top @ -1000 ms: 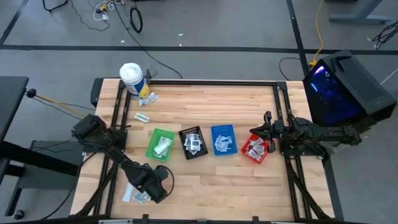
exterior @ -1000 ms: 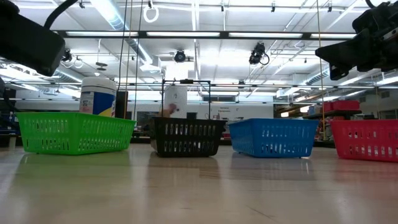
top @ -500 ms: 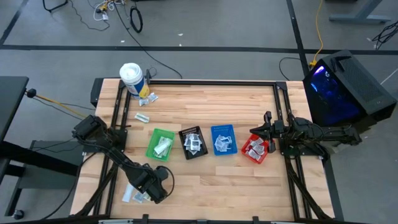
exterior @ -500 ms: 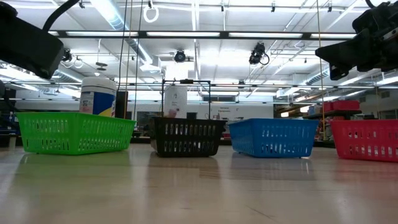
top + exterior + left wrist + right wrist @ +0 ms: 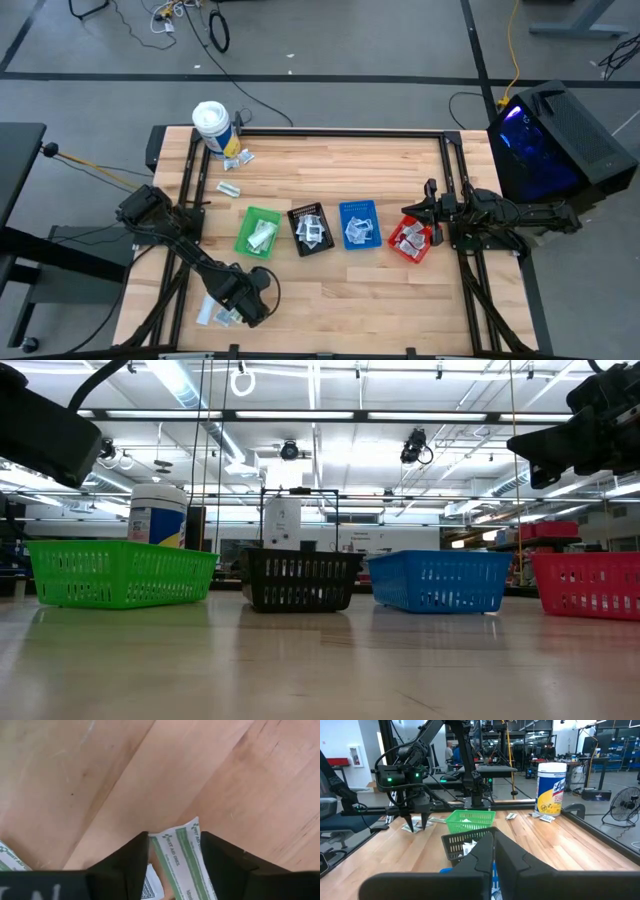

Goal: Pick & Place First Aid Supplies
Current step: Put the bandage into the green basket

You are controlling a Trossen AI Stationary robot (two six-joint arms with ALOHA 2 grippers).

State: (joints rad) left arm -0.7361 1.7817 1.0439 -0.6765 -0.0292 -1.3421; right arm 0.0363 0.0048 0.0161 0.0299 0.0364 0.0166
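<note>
Now your left gripper, lower frame, straddles the green-striped sachet, probably lengthwise, fingers half-spread, not yet pinching.

Wooden table, four bins in a row, white tub, loose sachets

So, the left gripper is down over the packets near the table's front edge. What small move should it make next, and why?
Probably finish closing. The left gripper is down at the table with a green-striped packet lying between its fingers, which stand apart, so the packet does not look pinched yet. Lifting now would likely leave it behind.
</note>
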